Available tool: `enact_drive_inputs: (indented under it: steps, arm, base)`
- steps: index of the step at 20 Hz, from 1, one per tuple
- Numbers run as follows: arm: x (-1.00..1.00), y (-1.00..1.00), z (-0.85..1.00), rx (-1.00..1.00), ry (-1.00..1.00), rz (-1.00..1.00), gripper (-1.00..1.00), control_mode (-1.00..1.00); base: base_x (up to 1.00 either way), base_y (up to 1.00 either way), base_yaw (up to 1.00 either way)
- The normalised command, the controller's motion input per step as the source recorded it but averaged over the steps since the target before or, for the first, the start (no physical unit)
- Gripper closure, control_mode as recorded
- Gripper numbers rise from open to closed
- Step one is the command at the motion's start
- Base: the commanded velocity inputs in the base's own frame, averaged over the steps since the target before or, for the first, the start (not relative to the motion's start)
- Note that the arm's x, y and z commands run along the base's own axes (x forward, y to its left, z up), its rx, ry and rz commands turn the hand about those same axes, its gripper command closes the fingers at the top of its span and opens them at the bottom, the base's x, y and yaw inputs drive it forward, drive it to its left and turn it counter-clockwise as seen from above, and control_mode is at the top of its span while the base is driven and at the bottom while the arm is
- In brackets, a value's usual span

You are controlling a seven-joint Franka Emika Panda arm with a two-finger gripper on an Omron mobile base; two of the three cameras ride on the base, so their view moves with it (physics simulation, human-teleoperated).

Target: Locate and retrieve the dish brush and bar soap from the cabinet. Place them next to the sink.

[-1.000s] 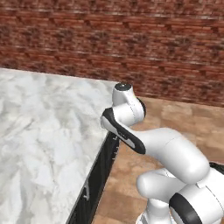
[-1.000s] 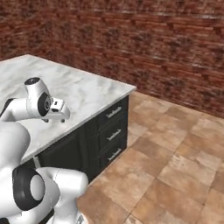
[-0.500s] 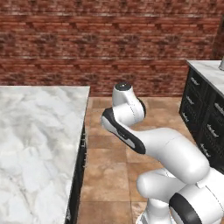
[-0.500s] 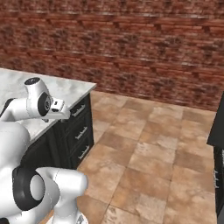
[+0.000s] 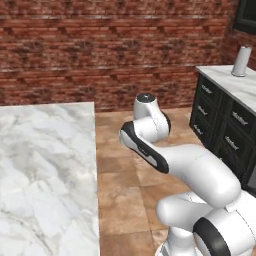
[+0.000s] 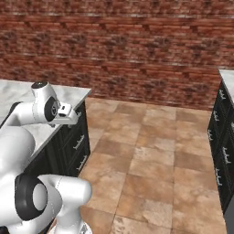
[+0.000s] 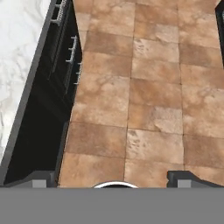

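My gripper (image 7: 113, 178) is open, with nothing between its dark fingertips (image 7: 41, 177). It points down at the tan floor tiles beside the island. In the right base view the arm is folded close to the base, with the hand (image 6: 65, 112) over the island's edge. A dark panelled piece (image 5: 246, 15) high on the right wall looks like a corner of the cabinet. The dish brush, the bar soap and the sink are out of view.
A white marble island (image 5: 45, 170) with dark drawers (image 6: 77, 144) stands on my left. On my right is a dark drawer unit (image 5: 220, 125) with a marble top and a grey cylinder (image 5: 241, 61). A brick wall (image 6: 137, 50) is ahead, with tiled floor (image 6: 155, 169) between.
The whole scene has slid left, so the base has turned right. The island now lies further left and the right-hand drawer unit has come into view. The gripper stays open.
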Motion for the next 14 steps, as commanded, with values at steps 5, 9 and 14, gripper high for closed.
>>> enact_drive_inputs:
  steps: [5,9,14]
  arm:
    - [0.0,0.0,0.0,0.0,0.0,0.0,-1.0,1.0]
    - [0.11,-0.13,0.0,0.01,0.0,0.01,-1.0,-1.0]
    - [-0.22,-0.52,0.26,0.11,0.0,-0.2,-1.0,-1.0]
  base:
    - [0.5,0.43,-0.12]
    - [0.11,0.0,0.0]
    - [0.0,0.0,0.0]
